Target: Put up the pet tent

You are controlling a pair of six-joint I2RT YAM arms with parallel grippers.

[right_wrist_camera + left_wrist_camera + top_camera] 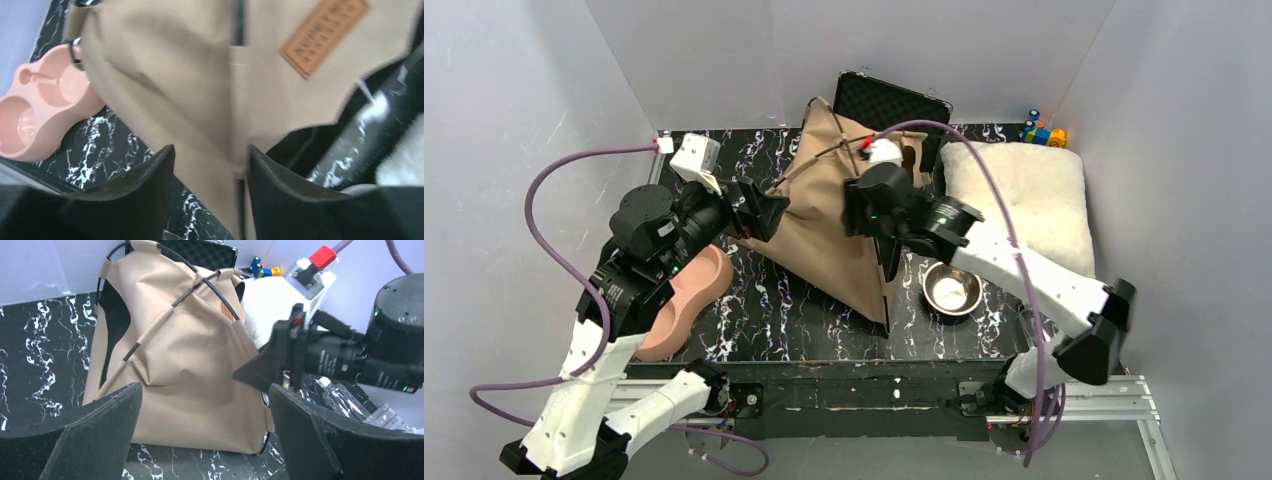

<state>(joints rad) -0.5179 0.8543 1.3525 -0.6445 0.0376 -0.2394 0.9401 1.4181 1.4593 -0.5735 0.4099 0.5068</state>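
The left claw (769, 212) gapes wide and empty just left of the tent (824, 240). The right claw (210, 150) straddles a tent fold, half-open; I cannot tell whether it grips.

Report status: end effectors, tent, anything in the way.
Left end effector open, empty, beside pet tent. Right end effector: jaws apart astride tent's fabric edge. Tent partly up, creased. Steel bowl close beside tent.
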